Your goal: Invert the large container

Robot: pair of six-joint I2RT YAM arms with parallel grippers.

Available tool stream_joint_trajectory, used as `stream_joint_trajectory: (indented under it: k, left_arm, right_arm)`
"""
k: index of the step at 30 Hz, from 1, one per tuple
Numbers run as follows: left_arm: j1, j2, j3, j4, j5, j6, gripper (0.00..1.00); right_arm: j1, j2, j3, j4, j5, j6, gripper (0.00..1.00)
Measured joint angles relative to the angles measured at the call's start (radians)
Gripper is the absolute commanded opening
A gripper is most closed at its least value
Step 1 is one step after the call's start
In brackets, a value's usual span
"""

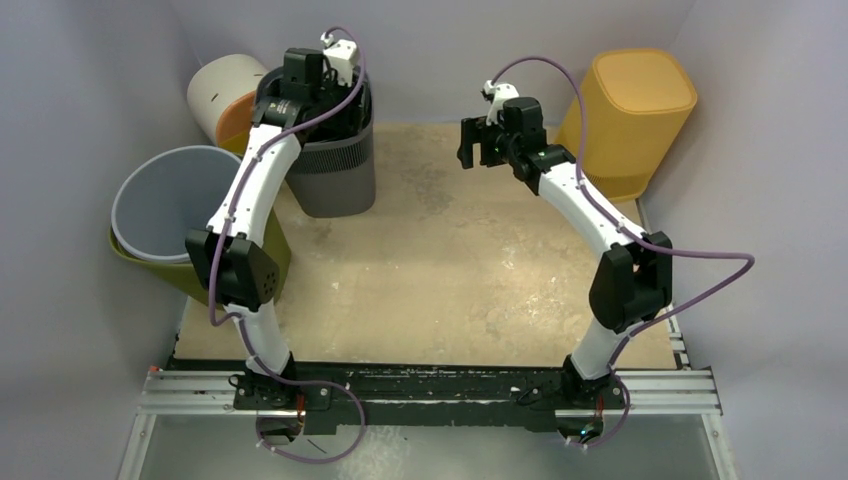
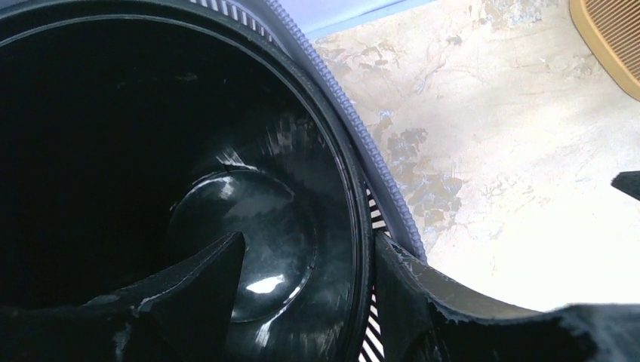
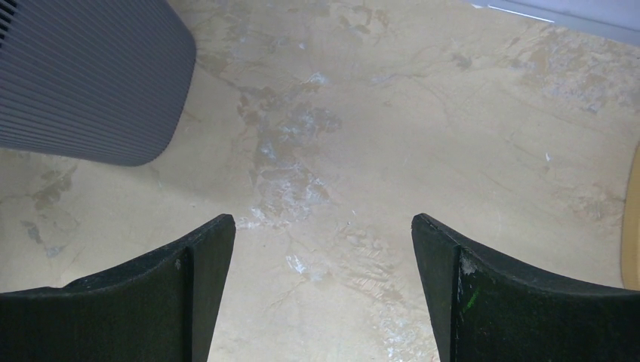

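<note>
The large dark grey ribbed container (image 1: 335,170) stands upright at the back left of the table, mouth up. My left gripper (image 1: 305,95) is at its top rim. In the left wrist view the left gripper (image 2: 309,253) is open and straddles the rim (image 2: 355,188): one finger hangs inside the glossy black interior, clear of the wall, and the other finger (image 2: 423,294) lies against the ribbed outside. My right gripper (image 1: 470,145) is open and empty above the bare tabletop (image 3: 321,226), to the right of the container (image 3: 90,75).
A yellow bin (image 1: 630,110) stands at the back right corner. A lilac bin (image 1: 165,205) sits nested in an olive one (image 1: 270,250) at the left edge. A white and orange cylinder (image 1: 225,95) lies to the left of the container. Walls close in on three sides.
</note>
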Motion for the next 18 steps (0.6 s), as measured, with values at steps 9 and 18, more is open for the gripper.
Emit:
stream_joint_trajectory:
  k: [9, 18]
  left_arm:
    - [-0.038, 0.023, 0.017, 0.004, -0.025, 0.016, 0.18]
    - [-0.044, 0.023, 0.017, 0.008, -0.114, 0.023, 0.00]
  right_arm:
    - [-0.029, -0.033, -0.043, 0.027, -0.005, 0.005, 0.88]
    - [-0.037, -0.033, -0.079, 0.038, -0.011, 0.022, 0.88]
